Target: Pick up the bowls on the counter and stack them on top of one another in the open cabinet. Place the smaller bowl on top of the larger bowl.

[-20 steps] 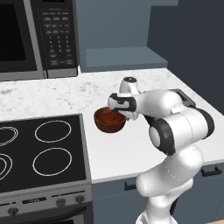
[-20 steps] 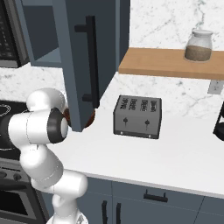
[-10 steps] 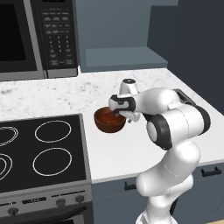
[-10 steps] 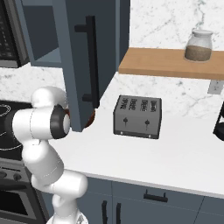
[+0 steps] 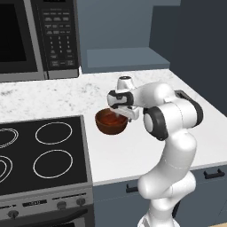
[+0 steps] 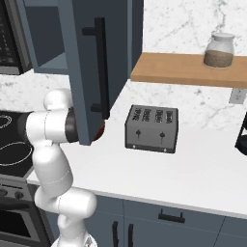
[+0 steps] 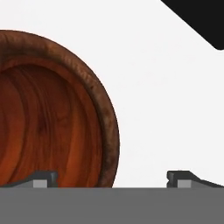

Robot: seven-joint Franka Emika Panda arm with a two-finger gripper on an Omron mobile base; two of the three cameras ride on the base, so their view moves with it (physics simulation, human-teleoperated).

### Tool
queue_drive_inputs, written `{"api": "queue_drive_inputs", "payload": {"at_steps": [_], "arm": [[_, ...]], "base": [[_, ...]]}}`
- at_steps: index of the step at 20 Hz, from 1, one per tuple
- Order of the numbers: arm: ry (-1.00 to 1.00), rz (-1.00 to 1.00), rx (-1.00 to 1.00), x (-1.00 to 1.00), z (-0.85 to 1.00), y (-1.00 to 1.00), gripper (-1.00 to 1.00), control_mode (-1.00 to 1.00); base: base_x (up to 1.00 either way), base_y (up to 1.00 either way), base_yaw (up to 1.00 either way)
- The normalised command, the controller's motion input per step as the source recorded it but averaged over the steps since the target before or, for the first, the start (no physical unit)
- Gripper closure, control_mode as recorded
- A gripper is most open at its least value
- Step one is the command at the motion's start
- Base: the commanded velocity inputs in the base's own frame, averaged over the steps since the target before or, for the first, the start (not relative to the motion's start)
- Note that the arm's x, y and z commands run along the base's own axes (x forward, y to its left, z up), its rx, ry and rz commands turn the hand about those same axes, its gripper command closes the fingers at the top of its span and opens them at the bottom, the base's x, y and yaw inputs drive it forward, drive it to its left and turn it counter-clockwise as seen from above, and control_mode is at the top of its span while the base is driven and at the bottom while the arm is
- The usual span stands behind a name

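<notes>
The bowl (image 5: pixel 111 121) sits on the white counter (image 5: pixel 133 150), just beside the right edge of the black stove (image 5: pixel 40 153). It is dark brown outside and red-brown inside. In the hand view the bowl (image 7: pixel 52 113) shows its round rim and shiny wood grain, with the white counter (image 7: pixel 166 100) next to it and a corner of the toaster (image 7: pixel 197 17) at the top right.

The gripper (image 5: pixel 120 114) is right over the bowl, at its rim. Its two dark fingertips (image 7: pixel 43 178) stand wide apart. One tip is over the inside of the bowl and the other is out over the bare counter, so the rim lies between them. The gripper is open and holds nothing.

Half a second ago the hand was in almost the same spot above the bowl. The bowl has not moved. The arm's elbow has swung a little, and the hand now looks a bit higher above the rim.

Behind the bowl, the open cabinet (image 5: pixel 128 57) shows its flat blue-grey shelf above the counter. The microwave (image 5: pixel 40 40) hangs to its left. In the right base view the cabinet door (image 6: pixel 96 67) hides most of the bowl (image 6: pixel 100 130), and only a small brown edge peeks out. A grey toaster (image 6: pixel 152 128) stands on the counter near it. A jar (image 6: pixel 219 50) sits on a wooden shelf (image 6: pixel 188 70).
</notes>
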Motion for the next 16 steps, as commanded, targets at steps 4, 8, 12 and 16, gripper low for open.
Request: {"api": "queue_drive_inputs", "payload": {"at_steps": [4,8,12,16], "arm": [[0.0,-0.02,0.0,-0.02,-0.29,-0.02,-1.0,-1.0],[0.0,-0.02,0.0,-0.08,-0.38,-0.03,-1.0,-1.0],[0.0,-0.04,0.0,-0.04,-0.41,-0.02,-1.0,-1.0],[0.0,-0.04,0.0,0.0,-0.32,0.0,-1.0,-1.0]], "base": [[0.0,0.0,0.0],[0.0,0.0,0.0],[0.0,0.0,0.0],[0.0,0.0,0.0]]}}
